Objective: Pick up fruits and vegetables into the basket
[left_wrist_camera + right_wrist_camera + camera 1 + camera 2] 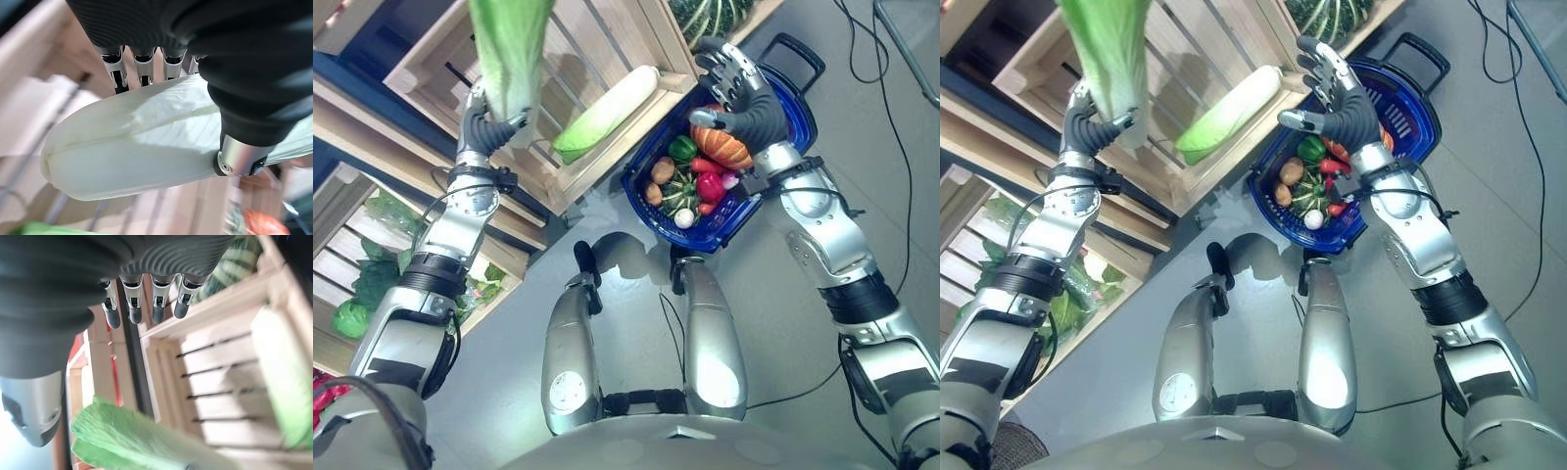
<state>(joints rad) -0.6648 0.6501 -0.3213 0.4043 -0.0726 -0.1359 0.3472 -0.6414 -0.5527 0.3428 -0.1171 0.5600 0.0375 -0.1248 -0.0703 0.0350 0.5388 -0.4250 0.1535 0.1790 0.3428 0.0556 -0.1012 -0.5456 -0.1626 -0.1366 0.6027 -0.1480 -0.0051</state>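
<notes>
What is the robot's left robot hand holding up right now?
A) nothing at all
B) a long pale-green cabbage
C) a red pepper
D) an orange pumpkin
B: the left robot hand has its fingers curled round the white base of a long pale-green cabbage, lifted above the wooden crate; the left wrist view shows the same grip.

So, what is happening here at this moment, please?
The robot is collecting produce into a blue basket on the floor, which already holds several vegetables. Its left hand is shut on a long napa cabbage and holds it up over the wooden crate, where a second cabbage lies. The right hand hovers open above the basket, holding nothing.
</notes>
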